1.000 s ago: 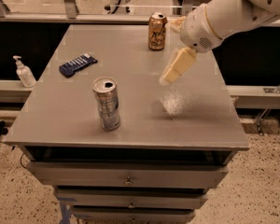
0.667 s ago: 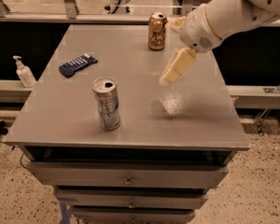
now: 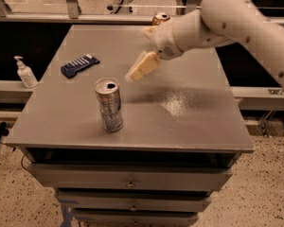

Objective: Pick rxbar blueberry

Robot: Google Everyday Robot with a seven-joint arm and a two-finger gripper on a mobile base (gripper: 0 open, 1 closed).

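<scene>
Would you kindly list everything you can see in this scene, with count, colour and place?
rxbar blueberry: one, dark navy with white lettering, flat on the table's left rear.
silver can: one, silver and blue, upright near the front left.
brown can: one, brown, at the rear edge, partly hidden by the arm.
pump bottle: one, white, on the ledge left of the table.
table: one, grey, centre.
drawers: grey, stacked under the tabletop.
arm: one, cream, reaching in from the upper right.
gripper: one, cream, above the table, right of the rxbar blueberry.
</scene>
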